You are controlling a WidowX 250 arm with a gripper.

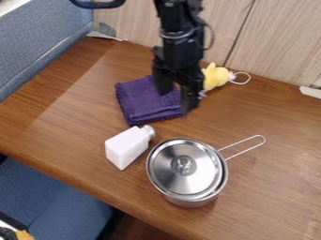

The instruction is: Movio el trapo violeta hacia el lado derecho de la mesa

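Brown wooden table (270, 122), violet cloth (137, 99) below the gripper (176, 103) and visible between its parted fingers.

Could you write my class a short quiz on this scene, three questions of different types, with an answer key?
1. True or false: the lid is on the saucepan.
2. Fill in the colour: beside the saucepan is a ____ bottle with a silvery cap.
3. Multiple choice: which item is the gripper at?
a) the saucepan
b) the purple cloth
c) the bottle

Key: 1. true; 2. white; 3. b
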